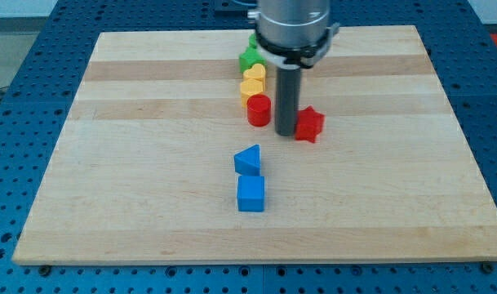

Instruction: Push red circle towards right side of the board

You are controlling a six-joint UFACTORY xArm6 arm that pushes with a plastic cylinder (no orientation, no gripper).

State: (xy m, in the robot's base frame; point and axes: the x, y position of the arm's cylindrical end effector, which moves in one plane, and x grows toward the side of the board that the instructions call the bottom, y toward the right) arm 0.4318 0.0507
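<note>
The red circle [259,109] stands near the board's middle, a little towards the view's top. My tip [286,132] is on the board just to the right of it, between it and a red star-shaped block [309,124]. The tip stands close to both; I cannot tell whether it touches either. The dark rod rises from the tip to the arm's grey body at the view's top.
A yellow heart block [253,79] and another yellow block [251,90] sit just above the red circle, with a green block [250,58] above them. A blue triangle [248,159] and a blue cube [250,194] lie lower on the wooden board [150,163].
</note>
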